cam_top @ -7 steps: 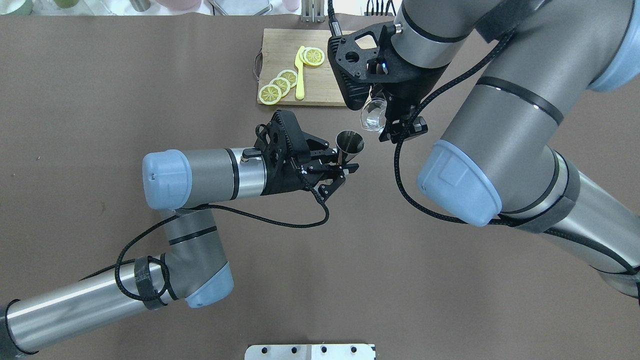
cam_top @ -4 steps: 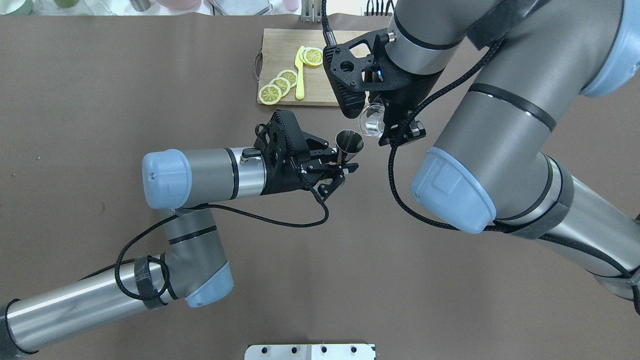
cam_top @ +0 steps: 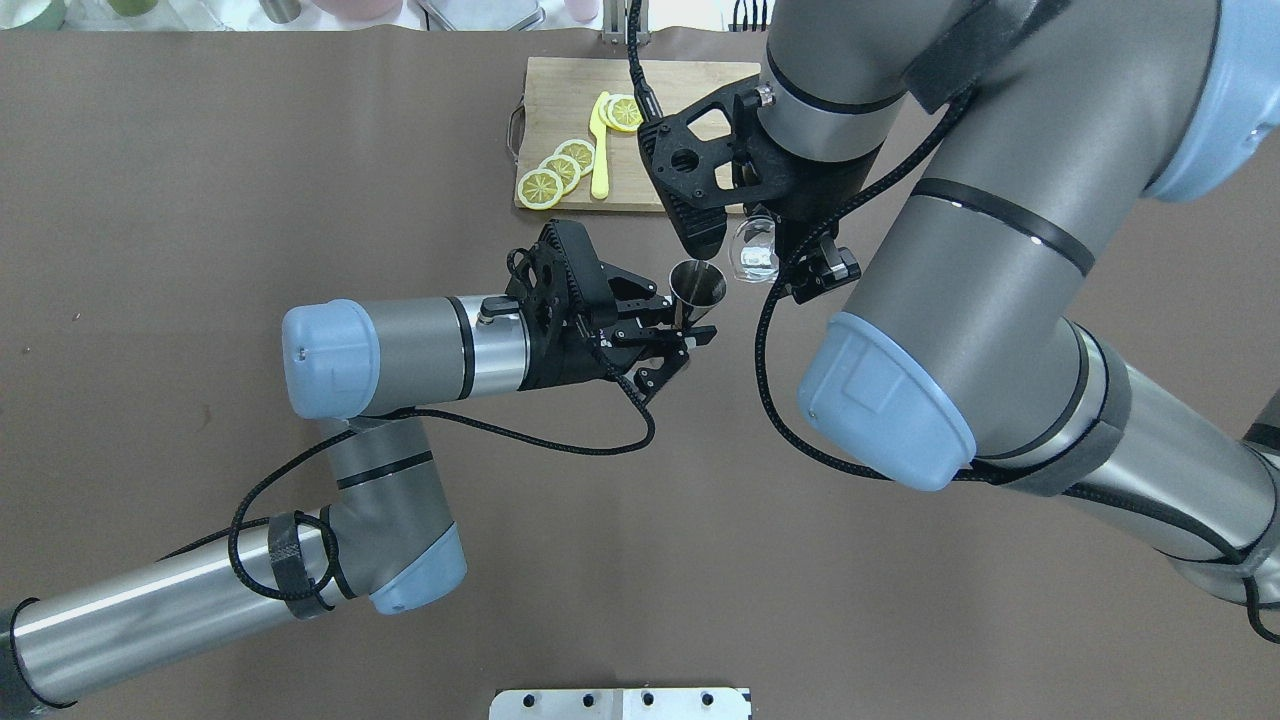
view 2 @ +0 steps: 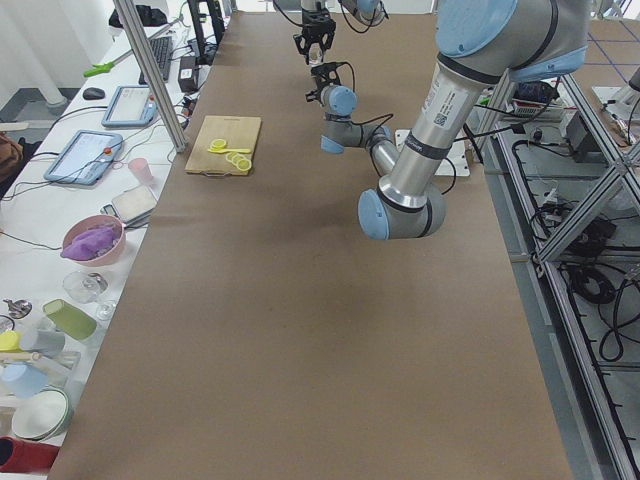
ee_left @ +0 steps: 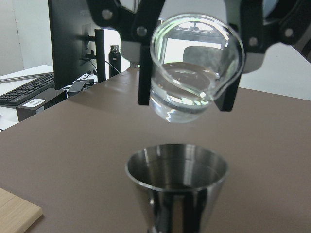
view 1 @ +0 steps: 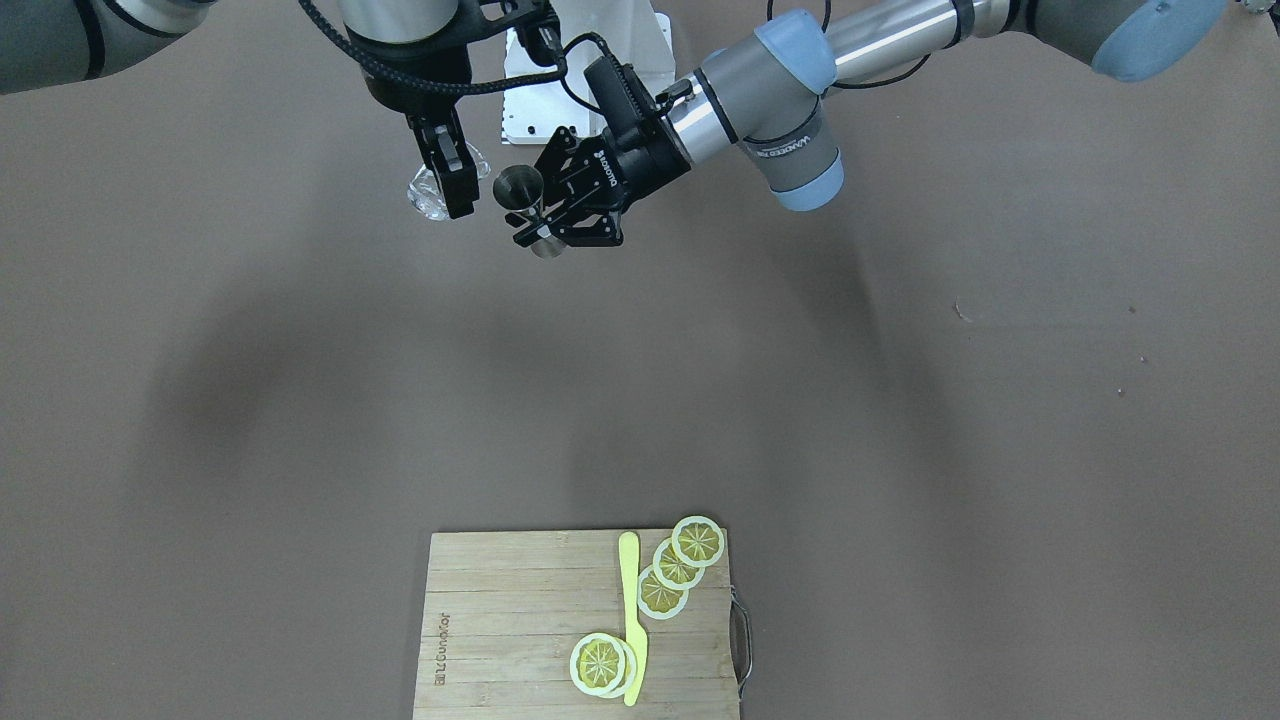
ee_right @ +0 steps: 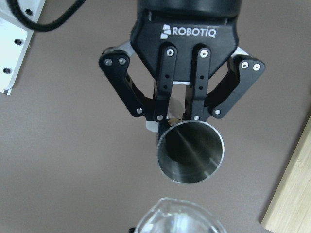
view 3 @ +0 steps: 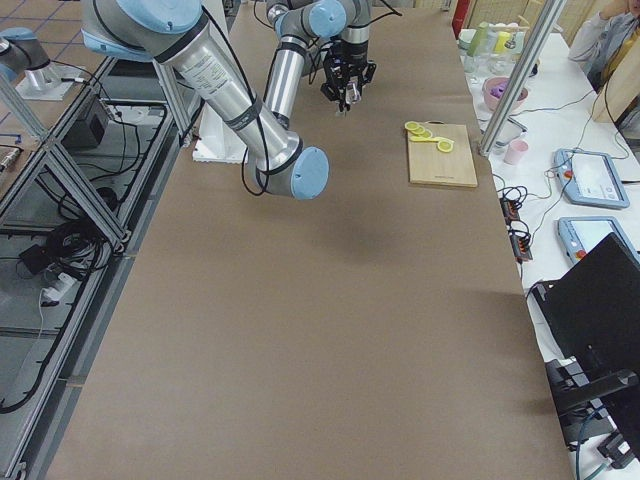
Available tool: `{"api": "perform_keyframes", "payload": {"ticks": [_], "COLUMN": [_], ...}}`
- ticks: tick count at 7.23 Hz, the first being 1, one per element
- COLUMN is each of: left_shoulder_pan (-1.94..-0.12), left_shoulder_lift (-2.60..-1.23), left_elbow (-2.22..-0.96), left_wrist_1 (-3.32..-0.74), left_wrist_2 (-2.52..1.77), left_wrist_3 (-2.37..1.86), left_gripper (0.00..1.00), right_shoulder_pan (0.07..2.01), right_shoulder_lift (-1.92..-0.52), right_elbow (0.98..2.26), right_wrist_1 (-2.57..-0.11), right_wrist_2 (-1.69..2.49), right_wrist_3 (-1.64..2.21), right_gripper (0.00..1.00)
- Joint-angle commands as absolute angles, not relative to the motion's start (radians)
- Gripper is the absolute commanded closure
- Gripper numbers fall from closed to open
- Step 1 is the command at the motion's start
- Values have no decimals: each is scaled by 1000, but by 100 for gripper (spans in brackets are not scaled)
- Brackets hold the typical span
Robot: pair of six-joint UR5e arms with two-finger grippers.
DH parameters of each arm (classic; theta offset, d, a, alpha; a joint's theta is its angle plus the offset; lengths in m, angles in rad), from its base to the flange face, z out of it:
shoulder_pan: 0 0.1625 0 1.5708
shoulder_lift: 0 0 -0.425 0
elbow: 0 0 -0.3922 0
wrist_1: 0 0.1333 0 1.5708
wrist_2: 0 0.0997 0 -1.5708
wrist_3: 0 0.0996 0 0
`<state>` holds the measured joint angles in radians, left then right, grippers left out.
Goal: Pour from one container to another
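Observation:
The small grey steel jigger (cam_top: 698,283) stands upright in the air, with my left gripper (cam_top: 690,335) shut on its narrow waist. The clear glass cup (cam_top: 755,250) hangs just right of and above the jigger's rim, and my right gripper (cam_top: 775,262) is shut on it. In the left wrist view the cup (ee_left: 194,63) is tilted, lip towards the jigger (ee_left: 177,179), and holds clear liquid. No stream shows. The right wrist view looks down into the jigger's (ee_right: 190,151) open mouth, with the cup's rim (ee_right: 177,218) at the bottom edge. From the front, the cup (view 1: 432,195) is left of the jigger (view 1: 525,200).
A wooden cutting board (cam_top: 560,100) lies at the table's far side, with lemon slices (cam_top: 560,170) and a yellow knife (cam_top: 598,160) on it. A white base plate (cam_top: 620,703) sits at the near edge. Brown tabletop lies below both grippers.
My right wrist has turned and carried the cup closer to the jigger's rim, tilting it more. The left arm and the jigger have stayed where they were.

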<state>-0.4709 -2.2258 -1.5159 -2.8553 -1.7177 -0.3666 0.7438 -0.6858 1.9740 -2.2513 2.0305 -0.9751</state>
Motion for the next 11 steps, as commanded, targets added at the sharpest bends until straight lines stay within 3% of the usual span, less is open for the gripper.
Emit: {"api": "perform_keyframes", "payload": {"ticks": [1,11], "left_shoulder_pan": [-471,-469], "left_shoulder_lift": [-2226,-2229], "left_elbow": [-1516,-1509], "left_wrist_1": [-2855,-2855], "left_wrist_2": [-1717,-1717], "left_wrist_3": [-368,-368], "left_gripper": [100,100], "right_shoulder_pan": [736,703], "right_shoulder_lift": [-673,-614], "right_elbow": [1973,1928], "right_wrist_1": [-2281,-2344], "right_wrist_2": [2011,1942], "right_wrist_3": [-988,-989], "right_gripper": [100,100]}}
